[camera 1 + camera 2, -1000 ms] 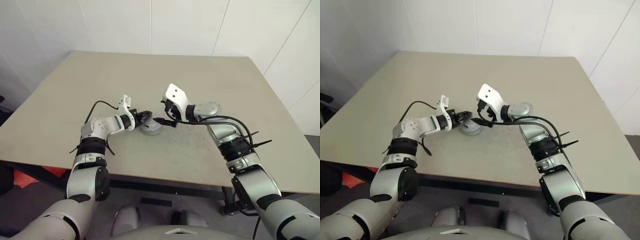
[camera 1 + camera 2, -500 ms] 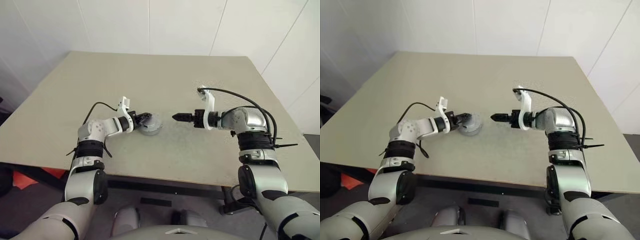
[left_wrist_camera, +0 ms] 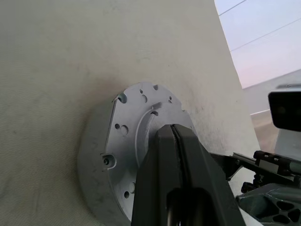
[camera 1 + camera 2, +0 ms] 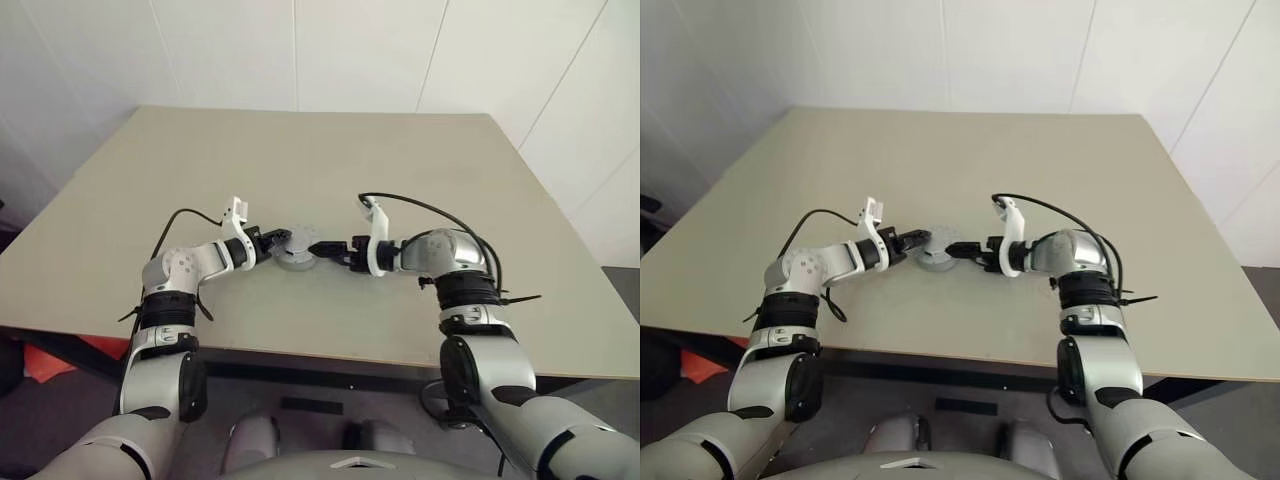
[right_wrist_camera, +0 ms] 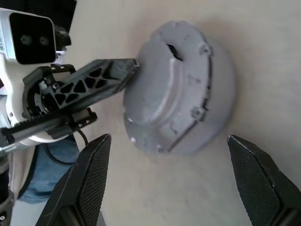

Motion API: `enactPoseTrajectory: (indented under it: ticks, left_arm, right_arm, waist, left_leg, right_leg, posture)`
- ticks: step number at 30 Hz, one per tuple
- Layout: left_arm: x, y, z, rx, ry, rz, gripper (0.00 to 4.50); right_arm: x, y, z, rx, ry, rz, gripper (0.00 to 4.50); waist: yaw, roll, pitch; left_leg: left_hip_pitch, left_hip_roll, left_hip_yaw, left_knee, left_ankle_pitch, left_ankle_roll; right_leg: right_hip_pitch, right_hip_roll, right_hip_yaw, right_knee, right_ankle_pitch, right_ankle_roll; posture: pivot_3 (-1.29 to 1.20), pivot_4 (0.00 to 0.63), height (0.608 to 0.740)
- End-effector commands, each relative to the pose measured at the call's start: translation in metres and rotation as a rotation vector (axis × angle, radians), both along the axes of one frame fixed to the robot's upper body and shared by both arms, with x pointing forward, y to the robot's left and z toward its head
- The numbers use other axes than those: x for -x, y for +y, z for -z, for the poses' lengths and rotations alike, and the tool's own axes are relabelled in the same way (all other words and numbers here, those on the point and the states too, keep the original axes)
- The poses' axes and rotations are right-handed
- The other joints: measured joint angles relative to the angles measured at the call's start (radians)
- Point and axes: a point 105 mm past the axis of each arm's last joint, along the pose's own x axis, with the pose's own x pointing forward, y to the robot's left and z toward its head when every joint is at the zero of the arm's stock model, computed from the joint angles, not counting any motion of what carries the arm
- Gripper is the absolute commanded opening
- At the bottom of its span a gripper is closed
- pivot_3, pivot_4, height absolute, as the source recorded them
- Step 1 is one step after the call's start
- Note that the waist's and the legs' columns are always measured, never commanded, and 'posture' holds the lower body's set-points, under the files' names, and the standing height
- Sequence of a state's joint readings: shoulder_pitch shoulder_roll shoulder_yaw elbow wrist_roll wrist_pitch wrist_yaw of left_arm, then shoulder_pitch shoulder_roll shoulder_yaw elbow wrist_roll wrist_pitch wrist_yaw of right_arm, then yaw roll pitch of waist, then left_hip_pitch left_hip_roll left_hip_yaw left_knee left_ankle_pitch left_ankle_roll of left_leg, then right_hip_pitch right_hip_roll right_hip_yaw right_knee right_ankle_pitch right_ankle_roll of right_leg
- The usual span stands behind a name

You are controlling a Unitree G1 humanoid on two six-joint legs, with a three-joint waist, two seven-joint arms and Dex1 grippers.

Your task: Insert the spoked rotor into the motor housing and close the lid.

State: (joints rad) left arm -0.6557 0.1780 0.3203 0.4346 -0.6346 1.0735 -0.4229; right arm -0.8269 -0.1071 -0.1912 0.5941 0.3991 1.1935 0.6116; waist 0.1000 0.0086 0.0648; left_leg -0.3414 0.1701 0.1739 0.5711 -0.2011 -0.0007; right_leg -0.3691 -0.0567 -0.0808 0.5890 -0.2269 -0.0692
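Beige tabletop (image 4: pixel 420 180): left gripper (image 4: pixel 277 243) pinched shut against the round grey metal lid (image 5: pixel 162 101), right gripper (image 4: pixel 318 249) wide, a nudge could unseat it.

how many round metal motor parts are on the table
1 in plain sight: the closed motor housing with its lid on, mid-table between the shut left claw and the open right claw. A rotor may sit hidden inside.
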Motion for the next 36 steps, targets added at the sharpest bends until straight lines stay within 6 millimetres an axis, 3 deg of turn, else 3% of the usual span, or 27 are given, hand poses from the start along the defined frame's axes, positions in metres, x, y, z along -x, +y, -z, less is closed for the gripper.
enactPoseTrajectory:
  ticks: [1,17,26,29,34,36]
  left_arm:
    - [0.009,0.009,0.026,-0.077,0.096,-0.02,0.0]
    - [0.006,0.018,0.025,-0.111,0.082,-0.044,0.0]
    - [0.004,0.022,0.024,-0.117,0.077,-0.056,0.0]
    - [0.004,0.023,0.025,-0.12,0.078,-0.06,0.0]
    - [0.002,0.023,0.025,-0.123,0.076,-0.064,0.0]
    - [0.002,0.023,0.025,-0.125,0.075,-0.065,0.0]
  right_arm:
    - [-0.011,0.01,-0.013,-0.055,-0.047,0.033,4.46]
    - [-0.016,0.042,-0.024,-0.173,-0.021,0.043,4.46]
    - [-0.015,0.051,-0.015,-0.155,-0.018,0.056,4.46]
    - [-0.018,0.05,-0.012,-0.147,-0.015,0.08,3.88]
    - [-0.02,0.051,-0.016,-0.161,-0.022,0.077,2.42]
    - [-0.022,0.05,-0.017,-0.16,-0.026,0.082,2.33]
  waist:
    - [0.0,0.0,0.0]
    - [-0.003,0.0,0.0]
    - [-0.004,0.0,0.0]
    - [-0.002,0.0,0.0]
    - [0.0,0.001,0.0]
    - [0.006,0.001,0.0]
  left_leg:
    - [-0.001,0.0,0.0,0.0,0.0,0.0]
    - [-0.001,0.0,0.0,-0.001,0.0,0.0]
    - [-0.004,0.0,0.0,-0.001,0.0,0.0]
    - [-0.005,0.0,0.0,-0.001,0.0,0.0]
    - [-0.005,0.0,0.0,-0.001,0.0,0.001]
    - [-0.004,0.0,0.0,-0.001,0.0,0.0]
  right_leg:
    - [0.0,0.0,0.0,0.0,0.001,-0.002]
    - [-0.001,0.0,0.0,0.0,0.003,-0.005]
    - [-0.004,0.0,0.0,0.0,0.003,-0.006]
    - [-0.005,0.0,0.0,0.0,0.003,-0.006]
    - [-0.005,0.0,0.0,0.0,0.003,-0.006]
    - [-0.003,0.0,0.0,0.001,0.003,-0.006]
  posture:
    - [0.0,0.0,0.74]
    - [0.0,0.0,0.74]
    - [0.0,0.0,0.74]
    - [0.0,0.0,0.74]
    - [0.0,0.0,0.74]
    - [0.0,0.0,0.74]
